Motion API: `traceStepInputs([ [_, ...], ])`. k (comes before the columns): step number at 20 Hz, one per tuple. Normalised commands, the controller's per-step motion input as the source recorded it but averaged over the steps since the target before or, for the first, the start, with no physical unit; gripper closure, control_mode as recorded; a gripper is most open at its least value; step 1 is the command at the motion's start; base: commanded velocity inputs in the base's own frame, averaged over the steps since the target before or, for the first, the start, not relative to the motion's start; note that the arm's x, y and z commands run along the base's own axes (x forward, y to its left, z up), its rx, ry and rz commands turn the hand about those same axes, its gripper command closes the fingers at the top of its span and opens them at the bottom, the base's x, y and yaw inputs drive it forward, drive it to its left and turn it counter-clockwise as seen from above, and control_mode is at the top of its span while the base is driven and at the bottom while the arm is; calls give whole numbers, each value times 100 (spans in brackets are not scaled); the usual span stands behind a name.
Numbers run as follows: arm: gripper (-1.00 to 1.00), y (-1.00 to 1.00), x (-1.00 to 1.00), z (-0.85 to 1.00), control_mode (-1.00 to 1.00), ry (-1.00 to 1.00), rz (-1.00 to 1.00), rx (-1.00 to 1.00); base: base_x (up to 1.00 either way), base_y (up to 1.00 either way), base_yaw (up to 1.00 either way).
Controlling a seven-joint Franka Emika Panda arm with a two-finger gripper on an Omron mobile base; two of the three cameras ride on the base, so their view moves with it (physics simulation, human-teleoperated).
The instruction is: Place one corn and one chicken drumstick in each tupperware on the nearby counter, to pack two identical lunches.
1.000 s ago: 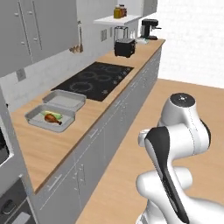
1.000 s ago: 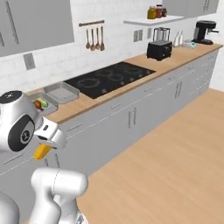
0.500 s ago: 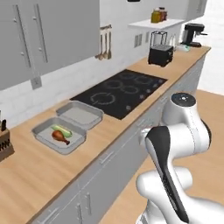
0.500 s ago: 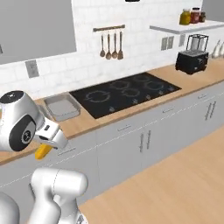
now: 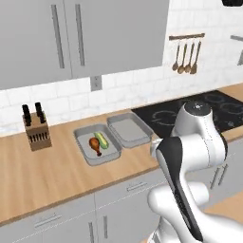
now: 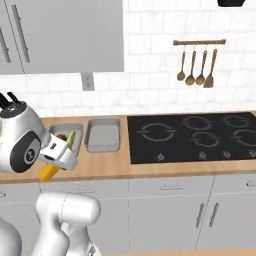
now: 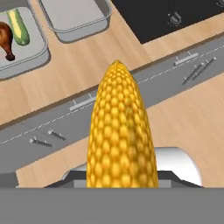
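Note:
My gripper (image 6: 54, 163) is shut on a yellow corn cob (image 7: 120, 131), held in the air in front of the counter's drawer fronts. The cob's tip (image 6: 48, 173) sticks out below the hand. On the wood-grain counter (image 5: 52, 175) two grey tupperware trays lie side by side. The left tupperware (image 5: 88, 154) holds a brown chicken drumstick (image 5: 94, 144) and a green-husked corn (image 5: 101, 139). The right tupperware (image 5: 129, 129) has nothing in it. In the hand view the filled tupperware (image 7: 30, 57) is at the upper left and the bare one (image 7: 74, 19) beside it.
A black cooktop (image 5: 204, 111) is set into the counter right of the trays. A wooden knife block (image 5: 36, 132) stands at the left by the wall. Utensils (image 6: 197, 62) hang on a rail above the cooktop. Grey wall cabinets (image 5: 85, 38) hang overhead.
The base has driven and turned, so the whole scene shifted: the counter now faces the cameras square on with the trays near. The corn stays in the gripper.

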Motion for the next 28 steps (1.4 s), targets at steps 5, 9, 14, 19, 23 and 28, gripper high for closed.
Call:
traceStepInputs([
  [5, 100, 0, 0, 0, 100, 0, 0, 0, 52, -97, 58],
  [9, 100, 0, 0, 0, 100, 0, 0, 0, 53, -20, 24],
  [14, 100, 0, 0, 0, 100, 0, 0, 0, 20, 58, 0],
  [19, 100, 0, 0, 0, 100, 0, 0, 0, 13, 32, -9],
  [23, 100, 0, 0, 0, 100, 0, 0, 0, 36, 1, -4],
  [28, 100, 0, 0, 0, 100, 0, 0, 0, 14, 7, -2],
])
